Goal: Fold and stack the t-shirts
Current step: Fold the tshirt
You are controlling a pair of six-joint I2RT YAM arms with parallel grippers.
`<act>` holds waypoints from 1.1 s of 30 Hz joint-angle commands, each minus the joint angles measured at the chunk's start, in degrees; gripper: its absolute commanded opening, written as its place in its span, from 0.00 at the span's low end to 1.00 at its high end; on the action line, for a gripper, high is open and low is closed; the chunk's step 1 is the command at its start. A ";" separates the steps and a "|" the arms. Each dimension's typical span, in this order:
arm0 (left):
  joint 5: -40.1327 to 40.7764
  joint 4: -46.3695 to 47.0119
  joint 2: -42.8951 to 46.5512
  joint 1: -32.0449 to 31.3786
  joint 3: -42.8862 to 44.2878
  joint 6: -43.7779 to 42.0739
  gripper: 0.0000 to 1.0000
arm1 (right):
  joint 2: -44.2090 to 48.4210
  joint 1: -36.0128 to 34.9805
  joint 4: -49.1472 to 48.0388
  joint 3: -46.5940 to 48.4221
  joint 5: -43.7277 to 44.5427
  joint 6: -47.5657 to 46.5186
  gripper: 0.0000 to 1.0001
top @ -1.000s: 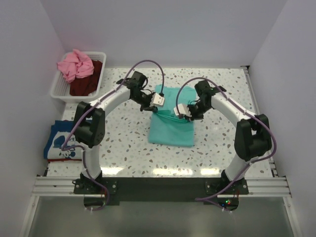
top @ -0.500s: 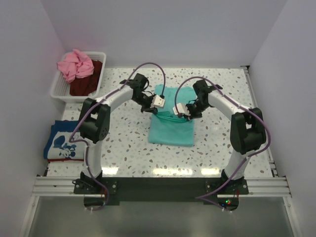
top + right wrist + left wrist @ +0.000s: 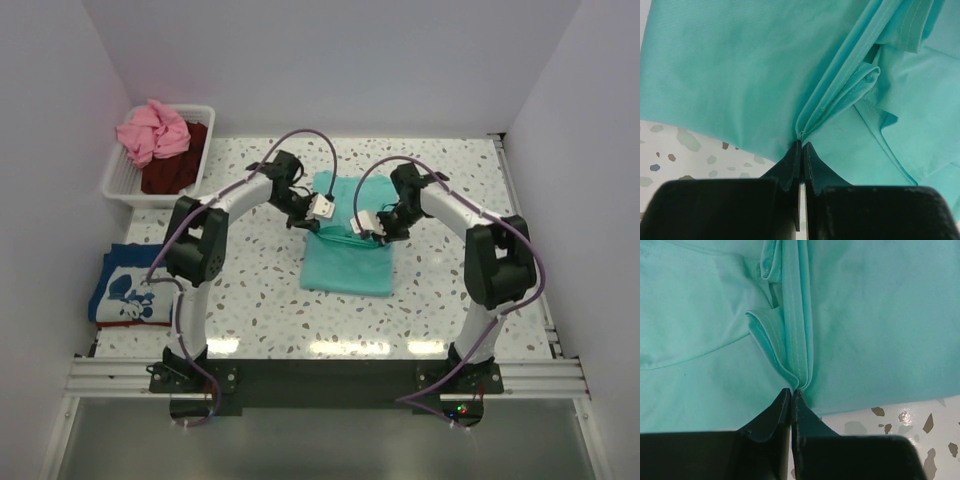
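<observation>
The left pincer (image 3: pixel 791 392) and right pincer (image 3: pixel 802 144) are clamping the teal t-shirt (image 3: pixel 345 265).
Overhead, the wrists are hiding their tips; the cloth is bunching in ridges.

Middle: we see the middle t-shirt (image 3: pixel 348 265) lying on the surface (image 3: pixel 260 300), between the arms.
Hands: our left hand (image 3: pixel 316 222) pinches a fold at its 9 o'clock edge, and our right hand (image 3: pixel 375 236) pinches one at its 3 o'clock edge.
10 o'clock: the basket (image 3: pixel 118 182) sits by the surface's far corner, with two heaped t-shirts (image 3: pixel 152 135) in it, one on the other.
8 o'clock: a folded t-shirt (image 3: pixel 125 290) lies at the surface's left edge.
</observation>
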State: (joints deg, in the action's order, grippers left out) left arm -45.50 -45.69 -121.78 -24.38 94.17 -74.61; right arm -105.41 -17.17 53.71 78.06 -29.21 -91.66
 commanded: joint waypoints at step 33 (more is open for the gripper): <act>-12.69 71.60 23.26 -3.65 -47.33 115.38 1.00 | 11.28 -2.43 -29.51 -19.87 -24.66 106.23 0.99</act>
State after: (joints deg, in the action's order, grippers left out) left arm -58.35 11.49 -96.95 -27.79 46.26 29.58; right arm -92.77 -19.59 36.58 59.44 -48.80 0.21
